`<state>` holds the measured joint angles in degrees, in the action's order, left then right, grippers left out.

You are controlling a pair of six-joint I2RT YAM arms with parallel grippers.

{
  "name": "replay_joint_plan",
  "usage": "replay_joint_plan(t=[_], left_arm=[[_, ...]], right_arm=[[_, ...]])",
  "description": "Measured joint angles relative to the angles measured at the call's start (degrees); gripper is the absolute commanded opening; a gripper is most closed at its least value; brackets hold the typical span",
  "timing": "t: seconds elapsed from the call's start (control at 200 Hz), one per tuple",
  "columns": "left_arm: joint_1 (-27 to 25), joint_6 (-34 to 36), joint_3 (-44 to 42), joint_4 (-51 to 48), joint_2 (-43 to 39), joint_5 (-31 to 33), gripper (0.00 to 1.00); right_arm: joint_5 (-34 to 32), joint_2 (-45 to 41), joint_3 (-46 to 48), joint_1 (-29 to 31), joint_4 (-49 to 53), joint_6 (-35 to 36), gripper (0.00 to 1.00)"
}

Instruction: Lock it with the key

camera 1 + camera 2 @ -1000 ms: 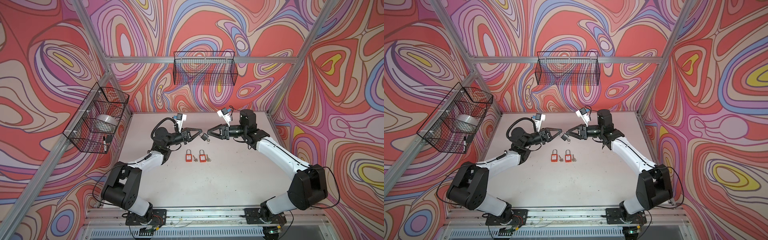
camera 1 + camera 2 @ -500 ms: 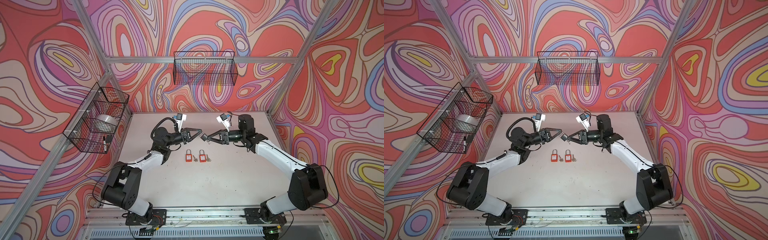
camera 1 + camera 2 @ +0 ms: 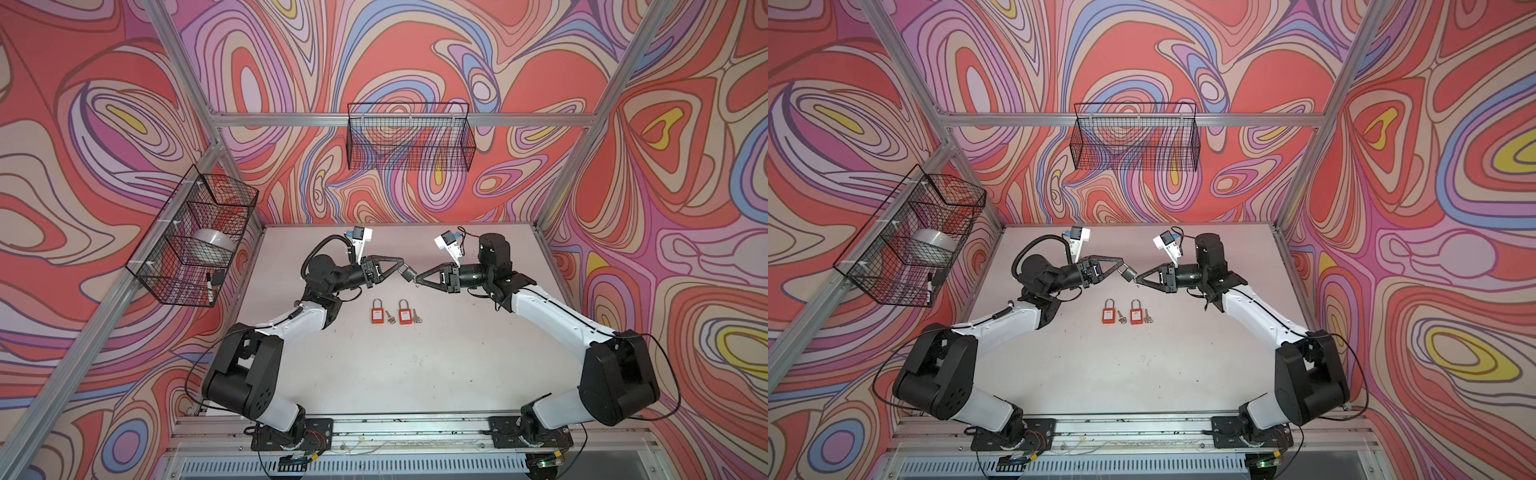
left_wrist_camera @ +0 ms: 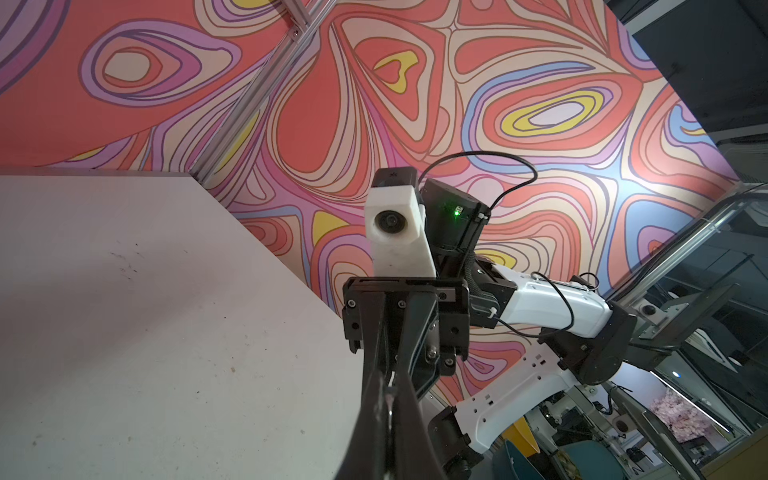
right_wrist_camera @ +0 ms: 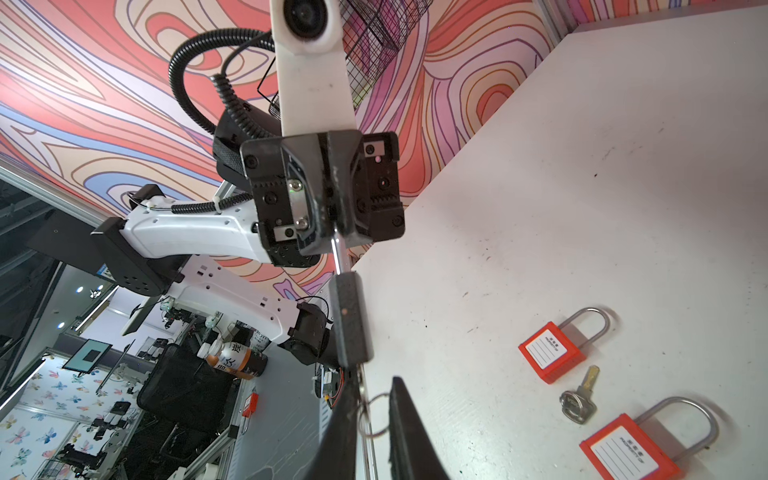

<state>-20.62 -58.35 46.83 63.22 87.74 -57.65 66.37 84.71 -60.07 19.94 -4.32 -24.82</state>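
Note:
A dark grey padlock [image 3: 408, 274] [image 3: 1128, 273] [image 5: 351, 320] hangs in the air over the middle of the table. My left gripper [image 3: 402, 266] [image 3: 1122, 265] [image 4: 390, 397] [image 5: 332, 208] is shut on its steel shackle [image 5: 338, 253]. The key [image 5: 360, 380] sticks out of the padlock's underside, and its wire ring [image 5: 376, 415] hangs below. My right gripper [image 3: 417, 280] [image 3: 1138, 280] [image 5: 374, 399] sits around the key. Its jaws are nearly closed, with a narrow gap that the ring spans. The key lies against one finger [image 5: 340, 424].
Two red padlocks [image 3: 377, 311] [image 3: 405, 312] lie on the table below the grippers, each with a loose key [image 3: 390, 316] [image 3: 417, 318] beside it. One wire basket [image 3: 195, 237] hangs on the left wall and another [image 3: 409, 137] on the back wall.
My right gripper has moved down to the padlock's underside, and its jaws have narrowed around the key. The left gripper and the padlock have stayed in place.

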Motion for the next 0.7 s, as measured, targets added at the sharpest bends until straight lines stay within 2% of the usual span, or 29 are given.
replay_joint_plan(t=[0.15, 0.305, 0.701], left_arm=[[0.0, -0.2, 0.0, 0.1, 0.0, 0.0, 0.00], [0.0, -0.3, 0.0, 0.1, 0.0, 0.0, 0.00], [0.0, -0.4, -0.1, 0.5, 0.2, 0.2, 0.00]], right_arm=[[0.2, 0.0, 0.0, 0.0, -1.3, -0.8, 0.09], [0.5, 0.0, 0.1, 0.0, -2.4, -1.4, 0.00], [0.0, 0.0, 0.3, 0.0, -1.6, -1.1, 0.00]])
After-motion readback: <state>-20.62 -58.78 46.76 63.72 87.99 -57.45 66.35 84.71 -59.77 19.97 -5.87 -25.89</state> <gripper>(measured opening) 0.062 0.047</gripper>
